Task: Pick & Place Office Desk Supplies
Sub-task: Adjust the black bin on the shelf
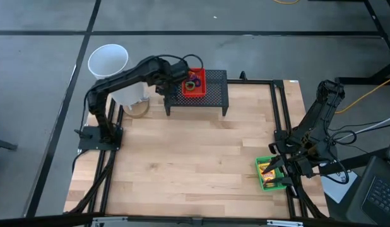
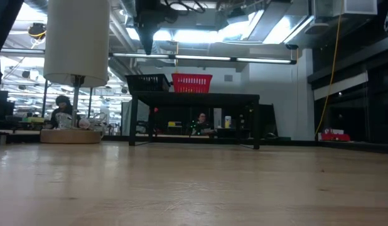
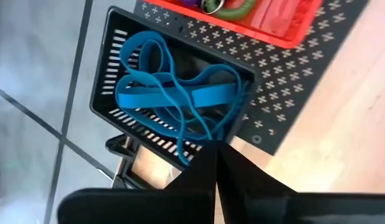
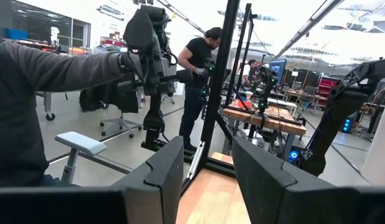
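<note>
white cylinder (image 1: 108, 61), black mesh stand (image 1: 214, 94) (raised)

- The left arm (image 1: 129, 79) is matt black throughout, built of rounded tubular links joined by thicker cylindrical joint housings.
- Its base is a flat, square black plate (image 1: 97, 137) fixed at the bench's left edge.
- A thin black cable (image 1: 190, 60) loops out above its wrist.
- The left gripper (image 3: 216, 163) has two flat, dark, smooth fingers that taper to narrow tips.
- The right arm (image 1: 318, 120) is the same matt black, with angular link covers and black cables running off its base.
- The right gripper (image 4: 208, 171) has two broad, blocky black fingers (image 4: 164, 171) with bevelled edges and plain faces.
</note>
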`<state>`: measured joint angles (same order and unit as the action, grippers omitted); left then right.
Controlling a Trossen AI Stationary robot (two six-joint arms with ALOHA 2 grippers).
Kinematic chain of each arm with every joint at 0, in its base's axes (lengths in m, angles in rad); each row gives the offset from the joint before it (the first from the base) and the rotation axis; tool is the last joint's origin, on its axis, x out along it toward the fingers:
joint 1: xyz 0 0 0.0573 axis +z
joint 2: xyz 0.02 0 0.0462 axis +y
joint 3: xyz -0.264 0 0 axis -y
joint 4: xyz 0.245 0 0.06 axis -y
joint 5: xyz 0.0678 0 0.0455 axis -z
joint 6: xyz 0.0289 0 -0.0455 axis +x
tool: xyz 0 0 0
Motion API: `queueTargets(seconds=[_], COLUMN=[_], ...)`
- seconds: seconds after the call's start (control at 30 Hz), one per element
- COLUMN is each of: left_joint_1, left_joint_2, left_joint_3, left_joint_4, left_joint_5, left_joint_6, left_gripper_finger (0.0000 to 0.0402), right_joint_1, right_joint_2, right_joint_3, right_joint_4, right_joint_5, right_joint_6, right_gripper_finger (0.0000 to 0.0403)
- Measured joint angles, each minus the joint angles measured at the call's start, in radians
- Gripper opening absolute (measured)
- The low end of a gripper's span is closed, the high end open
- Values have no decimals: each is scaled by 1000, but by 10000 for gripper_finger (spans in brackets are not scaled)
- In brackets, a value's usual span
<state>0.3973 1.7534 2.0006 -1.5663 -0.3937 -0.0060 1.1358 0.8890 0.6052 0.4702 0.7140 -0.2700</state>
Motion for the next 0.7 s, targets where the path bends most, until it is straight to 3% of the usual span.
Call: queueTargets(seconds=[0.7], left_joint_1=[59], left_joint_2=[117], left_joint_3=[0], left_joint_4=[103], left_joint_5=[24], left_joint_6=[81], left_gripper_finger=[2], right_joint_1=[0], right_joint_2=[0], right_joint_3=[0], right_joint_4=[0], right_joint_5=[0], right_joint_6=[-3], right_gripper_finger=[139])
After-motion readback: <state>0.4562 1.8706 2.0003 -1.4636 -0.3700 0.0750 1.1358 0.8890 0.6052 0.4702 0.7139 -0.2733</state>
